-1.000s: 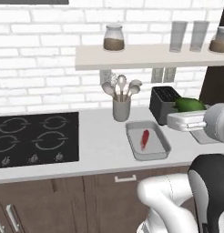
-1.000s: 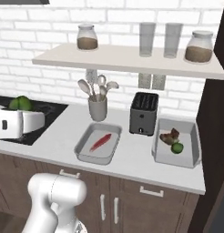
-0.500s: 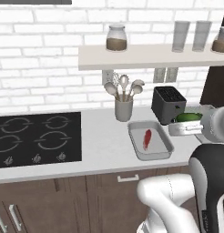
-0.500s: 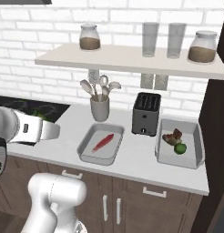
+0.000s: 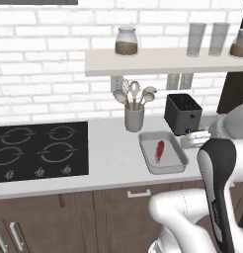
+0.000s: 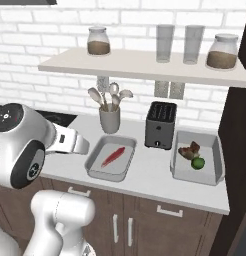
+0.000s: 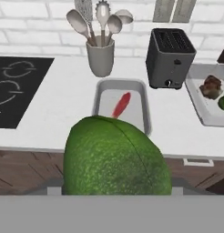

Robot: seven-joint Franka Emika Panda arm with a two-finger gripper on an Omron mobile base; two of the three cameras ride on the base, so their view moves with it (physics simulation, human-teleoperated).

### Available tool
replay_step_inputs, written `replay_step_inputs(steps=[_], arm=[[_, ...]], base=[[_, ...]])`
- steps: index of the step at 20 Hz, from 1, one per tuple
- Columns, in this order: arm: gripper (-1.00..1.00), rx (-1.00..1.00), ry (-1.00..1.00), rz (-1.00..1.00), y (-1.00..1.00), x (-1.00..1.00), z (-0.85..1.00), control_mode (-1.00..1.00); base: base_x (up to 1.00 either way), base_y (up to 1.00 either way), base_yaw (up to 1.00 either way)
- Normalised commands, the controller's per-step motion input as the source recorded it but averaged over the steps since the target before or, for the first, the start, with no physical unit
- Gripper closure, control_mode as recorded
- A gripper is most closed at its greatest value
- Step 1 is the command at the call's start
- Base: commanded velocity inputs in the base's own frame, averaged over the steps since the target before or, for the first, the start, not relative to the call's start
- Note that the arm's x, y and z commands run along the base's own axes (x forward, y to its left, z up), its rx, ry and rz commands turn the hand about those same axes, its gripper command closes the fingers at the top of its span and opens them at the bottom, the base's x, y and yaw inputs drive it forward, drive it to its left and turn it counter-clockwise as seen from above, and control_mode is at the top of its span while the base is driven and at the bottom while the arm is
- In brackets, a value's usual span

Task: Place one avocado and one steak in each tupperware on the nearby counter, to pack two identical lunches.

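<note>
Gripper (image 7: 114, 193) is carrying an avocado (image 7: 114, 157), the fruit pressed between its fingers and hiding the tips. Counter (image 5: 113, 158) is now sitting the same in both base views as a second ago, so the base is standing still. Near tupperware (image 6: 111, 159), left of the toaster (image 6: 160, 125), is holding one red steak (image 6: 113, 156) and needs this avocado. Far tupperware (image 6: 215, 161), right of the toaster, is holding both items already. Avocado is hanging short of the near tupperware.
</note>
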Motion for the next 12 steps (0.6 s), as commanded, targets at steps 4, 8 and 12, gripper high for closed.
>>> replay_step_inputs(steps=[4, 8, 12], arm=[[1.0, 0.0, 0.0, 0.0, -0.21, 0.68, -0.53, -1.0], [1.0, 0.01, 0.0, 0.01, -0.26, 0.84, -0.62, -1.0], [1.0, 0.0, 0.0, 0.05, -0.01, 0.95, -0.69, -1.0]], base=[[0.0, 0.0, 0.0], [0.0, 0.0, 0.0], [0.0, 0.0, 0.0]])
